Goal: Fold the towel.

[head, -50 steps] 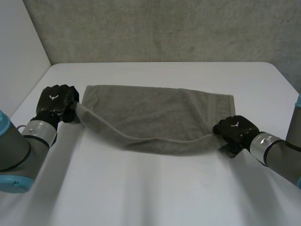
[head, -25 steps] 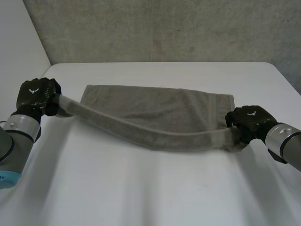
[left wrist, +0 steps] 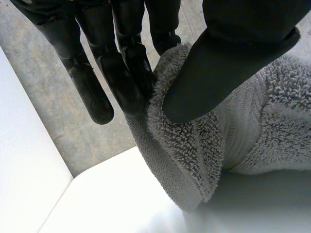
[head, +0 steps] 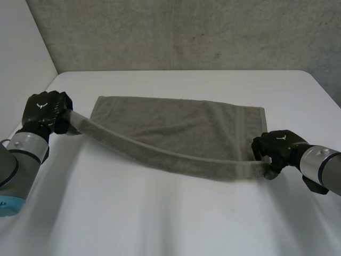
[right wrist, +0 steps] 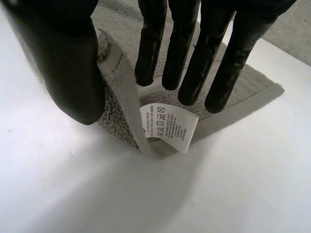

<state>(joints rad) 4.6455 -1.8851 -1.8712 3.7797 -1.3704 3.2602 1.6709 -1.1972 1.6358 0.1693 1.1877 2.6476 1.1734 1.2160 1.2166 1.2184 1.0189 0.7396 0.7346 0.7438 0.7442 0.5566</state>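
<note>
Grey towel (head: 176, 122) lies across the white table (head: 160, 213); my left hand (head: 47, 109) and right hand (head: 278, 146) each pinch a near corner (edge raised, sagging between them). No fold laid over yet.

A white table (head: 176, 213) (rounded corners) stands against a rough grey wall (head: 186, 32).

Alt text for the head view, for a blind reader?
The left hand and right hand each pinch a near corner of a grey towel, so that edge sags between them over the white table; the rest lies flat.
</note>
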